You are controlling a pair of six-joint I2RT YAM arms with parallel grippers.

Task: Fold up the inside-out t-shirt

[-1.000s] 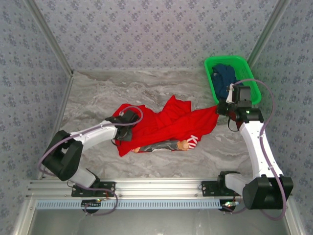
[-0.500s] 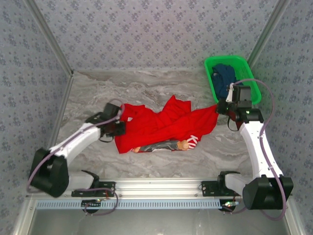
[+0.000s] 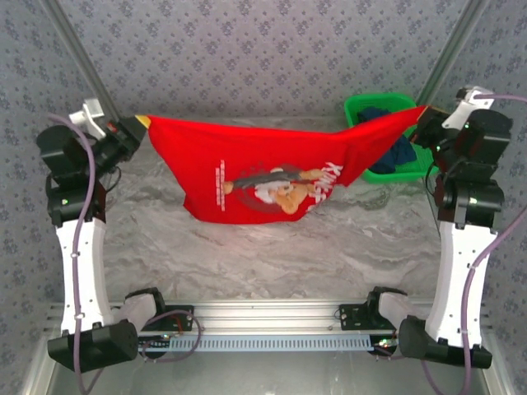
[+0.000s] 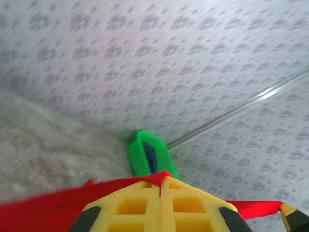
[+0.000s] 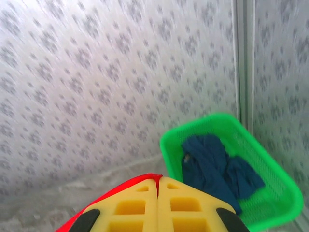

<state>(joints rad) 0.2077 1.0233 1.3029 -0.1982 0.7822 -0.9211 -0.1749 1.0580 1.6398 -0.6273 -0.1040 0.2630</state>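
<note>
The inside-out t-shirt [image 3: 263, 169] is bright red with a cartoon bear print and white lettering. It hangs spread in the air above the marble table [image 3: 272, 255], stretched between both arms. My left gripper [image 3: 138, 122] is raised at the upper left, shut on one corner of the shirt; red cloth [image 4: 48, 208] is pinched between its yellow fingers [image 4: 140, 205]. My right gripper [image 3: 422, 111] is raised at the upper right, shut on the opposite corner, and red cloth [image 5: 123, 188] shows at its yellow fingers [image 5: 181, 205].
A green basket [image 3: 366, 107] holding a dark navy garment [image 5: 217, 169] stands at the back right, partly behind the shirt. Patterned walls close in the back and both sides. A metal rail [image 3: 272, 317] runs along the near edge.
Both arms have risen from the table and swung outward, lifting the shirt from a crumpled heap into a spread sheet in the air. The left gripper closed on the cloth.
</note>
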